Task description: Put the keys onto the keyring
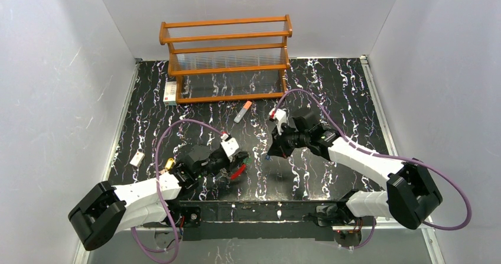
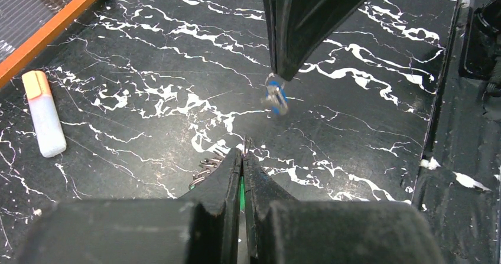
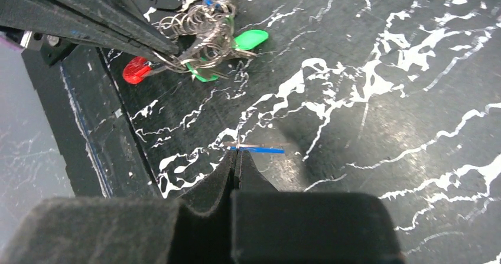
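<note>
Keyring (image 3: pixel 195 39), a green key (image 3: pixel 249 39) bunched against it: clamped in my left fingers (image 2: pixel 236 168) near the table's (image 1: pixel 331 98) front edge, held as a fixed target. Right fingers (image 3: pixel 231 163) pinch the blue key (image 3: pixel 260 150) close by, edge-on, presumably for threading.

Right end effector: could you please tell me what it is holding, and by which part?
The right end effector pinches a blue-headed key by one end; which end is unclear.
</note>
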